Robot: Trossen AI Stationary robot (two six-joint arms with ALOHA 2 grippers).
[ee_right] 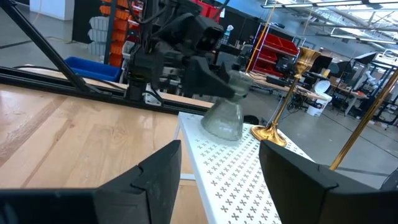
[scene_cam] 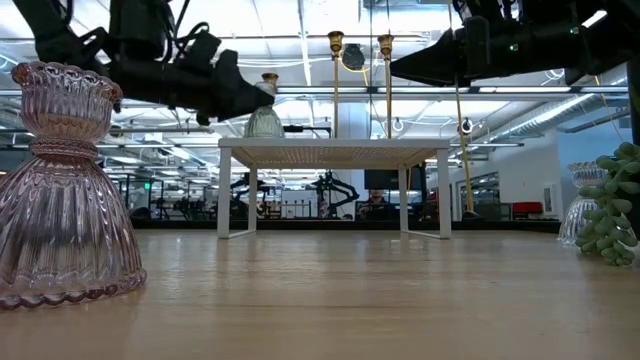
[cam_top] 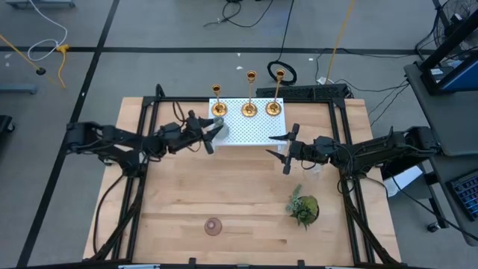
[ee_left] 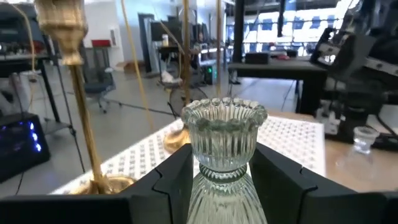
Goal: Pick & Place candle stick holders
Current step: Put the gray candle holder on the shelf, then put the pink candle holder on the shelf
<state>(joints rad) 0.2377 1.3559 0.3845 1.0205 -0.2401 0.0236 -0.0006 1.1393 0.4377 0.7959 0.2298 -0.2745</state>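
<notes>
Overhead, I saw three brass candle stick holders (cam_top: 249, 109) standing in a row along the far edge of the white perforated stand (cam_top: 246, 128). My left gripper (cam_top: 217, 131) was at the stand's left edge, clamped on a greenish glass vase (cam_top: 219, 128), just beside the leftmost holder (cam_top: 218, 108). My right gripper (cam_top: 283, 149) hung spread wide at the stand's right front corner, holding nothing. A small green plant (cam_top: 304, 208) and a pink glass vase (cam_top: 214, 226) sat on the wooden table (cam_top: 187, 194) nearer the front.

Low down, the pink vase (scene_cam: 62, 190) loomed on the left, and the greenish vase (scene_cam: 265, 122) appeared at the stand's (scene_cam: 333, 152) top, with two gold stems (scene_cam: 335, 88) rising behind.

Left wrist camera: the ribbed vase (ee_left: 222, 158) sat between my two fingers (ee_left: 169, 183), a brass holder (ee_left: 78, 93) close alongside it.

Right wrist camera: my fingers (ee_right: 155, 171) stood far apart; beyond them the left gripper (ee_right: 231, 86) held the vase (ee_right: 224, 118) on the stand, near a holder's base (ee_right: 269, 132).
</notes>
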